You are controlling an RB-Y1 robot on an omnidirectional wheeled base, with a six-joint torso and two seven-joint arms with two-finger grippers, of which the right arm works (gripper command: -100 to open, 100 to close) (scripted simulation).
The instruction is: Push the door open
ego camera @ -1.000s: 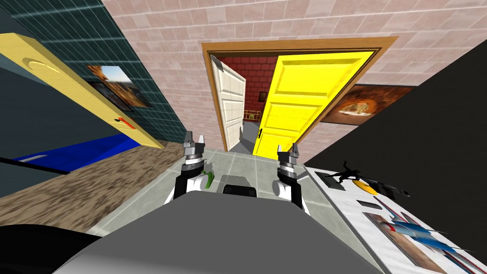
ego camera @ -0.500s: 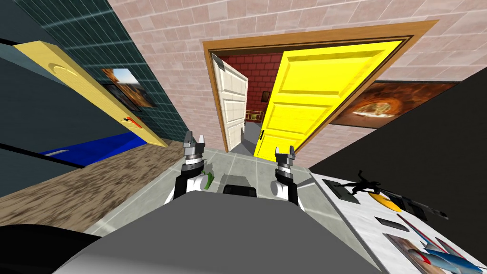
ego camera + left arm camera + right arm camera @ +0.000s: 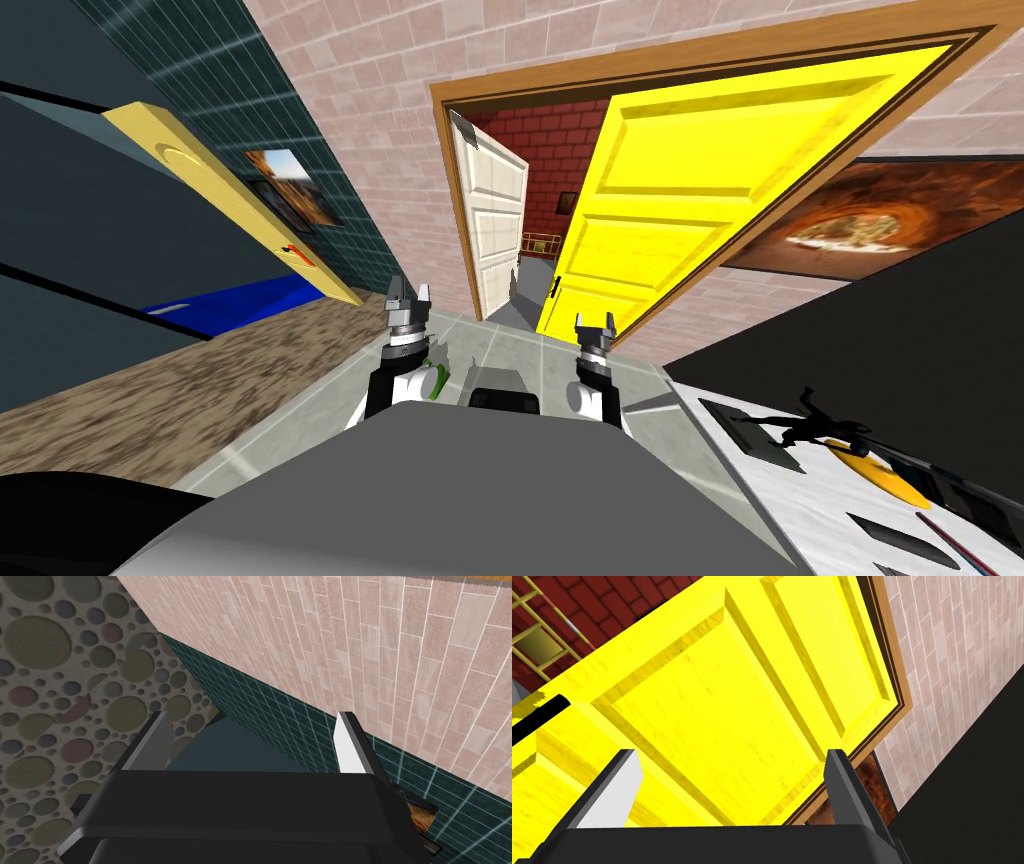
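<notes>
In the head view, the yellow door (image 3: 690, 190) stands ajar straight ahead of the right gripper (image 3: 597, 322), apart from it and not yet touched. Its tall panel rises upright from the floor. Its free edge, with a small dark handle (image 3: 556, 288), lies just ahead of the right gripper, on the side towards our left gripper (image 3: 410, 292). Its hinged edge runs away on the right gripper's outer side, along the brown door frame (image 3: 720, 70). A white door leaf (image 3: 495, 220) stands ahead of the left gripper, beyond the gap. We judge the right hand nearer the yellow door.

In the left wrist view, the left gripper (image 3: 254, 718) has its fingers spread with nothing between them, and it faces tiled wall rather than the door.

In the right wrist view, the right gripper (image 3: 731, 753) is likewise spread and empty. The yellow door (image 3: 712, 691) lies directly ahead of its fingers, and the handle (image 3: 537, 713) sits beyond one finger, near the free edge. We judge that a push there, forward from the right hand, would swing the door best.
</notes>
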